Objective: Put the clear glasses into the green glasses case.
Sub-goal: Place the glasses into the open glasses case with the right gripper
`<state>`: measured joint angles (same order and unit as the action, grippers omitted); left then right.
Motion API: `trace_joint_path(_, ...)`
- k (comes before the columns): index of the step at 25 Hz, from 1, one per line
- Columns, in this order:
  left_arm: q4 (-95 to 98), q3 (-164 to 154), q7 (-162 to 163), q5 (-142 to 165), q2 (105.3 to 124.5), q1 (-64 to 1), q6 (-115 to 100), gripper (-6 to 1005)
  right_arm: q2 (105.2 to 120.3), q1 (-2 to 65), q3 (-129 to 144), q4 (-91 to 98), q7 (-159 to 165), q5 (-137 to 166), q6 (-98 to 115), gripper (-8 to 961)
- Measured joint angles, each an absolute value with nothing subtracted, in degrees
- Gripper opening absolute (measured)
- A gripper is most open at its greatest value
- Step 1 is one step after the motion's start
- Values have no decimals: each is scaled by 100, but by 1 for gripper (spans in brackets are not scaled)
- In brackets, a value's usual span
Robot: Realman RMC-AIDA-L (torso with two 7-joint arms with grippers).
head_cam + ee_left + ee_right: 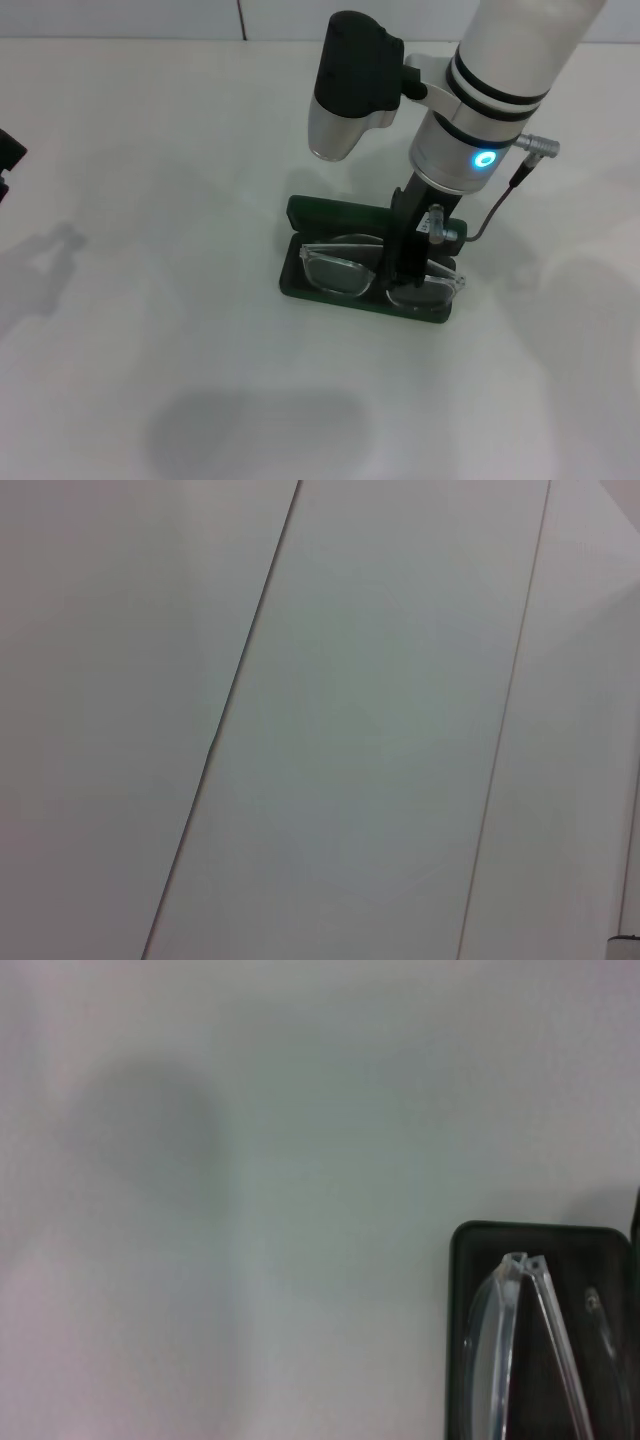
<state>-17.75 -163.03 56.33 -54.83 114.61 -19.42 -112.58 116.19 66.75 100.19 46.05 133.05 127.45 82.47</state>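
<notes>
Right claw [408, 262] holds still at one open green glasses case [310, 283] on the white counter [150, 300], narrowed on one pair of clear glasses [340, 272] lying inside. Left claw [8, 160] sits parked at counter's edge; state indeterminate. Left wrist view: bare panels only. Right wrist view: glasses folded within the case.

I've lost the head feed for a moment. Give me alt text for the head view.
The right gripper reaches straight down into the open green glasses case near the middle of the white table, at the bridge of the clear glasses lying inside it. The case lid stands up behind. The left gripper sits apart at the table's left edge.
</notes>
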Motion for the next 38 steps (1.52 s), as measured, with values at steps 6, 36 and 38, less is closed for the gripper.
trace_joint_path(6,-1775,-16304,5633,-5484,11461,-1942,-11259,251,11619,6697,10019,4588,13300,12722,8234,91)
trace_joint_path(36,-1786,-16304,5634,-5484,11461,-1942,-11259,252,11601,6240,9712,5699,13416,12788,8770,279)
trace_joint_path(38,-1783,-16304,5634,-5484,11461,-1943,-11259,252,11610,6238,9712,5714,13417,12767,8852,279)
